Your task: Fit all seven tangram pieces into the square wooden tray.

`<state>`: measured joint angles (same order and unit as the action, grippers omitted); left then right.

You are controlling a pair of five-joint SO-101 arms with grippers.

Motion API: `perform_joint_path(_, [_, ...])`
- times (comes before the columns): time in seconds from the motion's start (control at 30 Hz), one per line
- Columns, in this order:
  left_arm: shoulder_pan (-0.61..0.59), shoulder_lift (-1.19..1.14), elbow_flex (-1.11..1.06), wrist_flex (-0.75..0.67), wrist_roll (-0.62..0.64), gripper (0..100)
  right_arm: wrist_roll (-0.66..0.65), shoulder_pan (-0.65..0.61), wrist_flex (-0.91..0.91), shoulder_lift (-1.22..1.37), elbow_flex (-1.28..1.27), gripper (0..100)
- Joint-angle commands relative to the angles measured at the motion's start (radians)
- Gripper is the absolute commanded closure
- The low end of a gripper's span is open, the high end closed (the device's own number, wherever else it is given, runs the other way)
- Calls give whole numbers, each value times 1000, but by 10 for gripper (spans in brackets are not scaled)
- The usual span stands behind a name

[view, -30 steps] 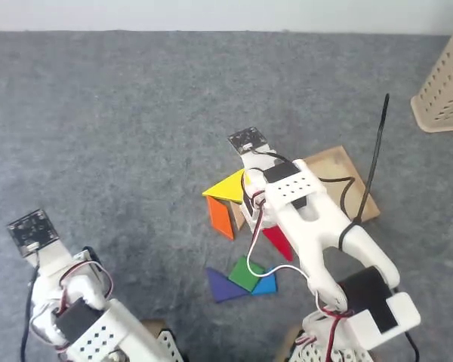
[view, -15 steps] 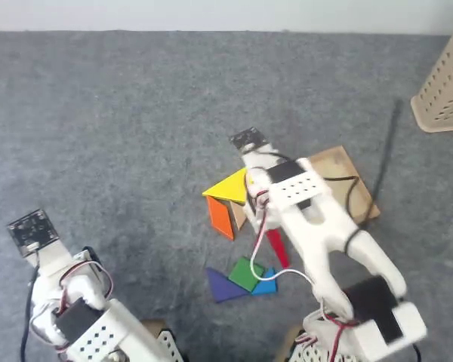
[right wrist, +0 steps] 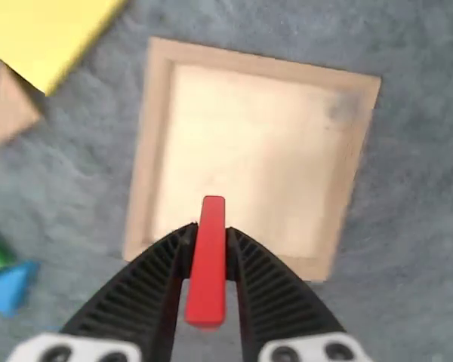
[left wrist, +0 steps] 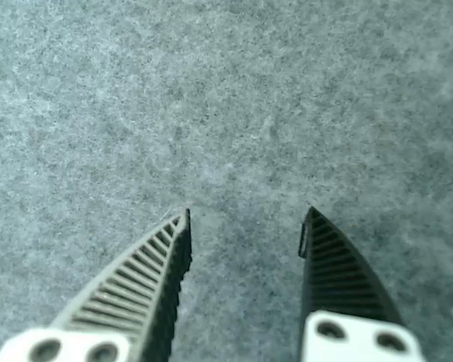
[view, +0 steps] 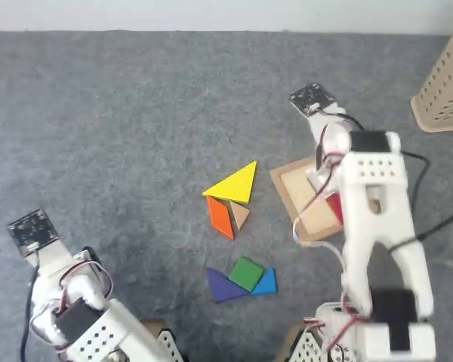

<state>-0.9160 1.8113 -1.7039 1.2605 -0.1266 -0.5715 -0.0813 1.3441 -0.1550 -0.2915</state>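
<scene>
**Red piece gripped over the tray**

The left gripper (left wrist: 249,214) hangs with its fingers spread above bare grey carpet (left wrist: 211,90). Off the right gripper's (right wrist: 211,228) left side lie the yellow triangle (view: 234,185), orange piece (view: 220,216) and green square (view: 247,273). The right gripper is clamped on the red piece (right wrist: 208,271), just above the wooden tray's (right wrist: 158,136) near rim.

Grey felt-like mat (view: 121,121) spread over the whole table. Beige basket (view: 447,79) with rows of small holes, standing at the far right corner, cut off by the edge. Pale strip of wall (view: 211,15) beyond the mat.
</scene>
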Motion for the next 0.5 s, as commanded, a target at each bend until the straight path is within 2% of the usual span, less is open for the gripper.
perform_joint_path(0.0, [2, 11, 19, 3, 9, 775, -120, 45, 16, 117, 155, 993])
perform_joint_path(0.17, [2, 11, 19, 3, 9, 775, -235, 54, 16, 318, 256, 991])
perform_joint_path(0.27, [2, 11, 19, 3, 9, 775, -242, 68, 16, 406, 305, 990])
perform_joint_path(0.47, [2, 11, 19, 3, 9, 775, -264, 91, 12, 449, 351, 816])
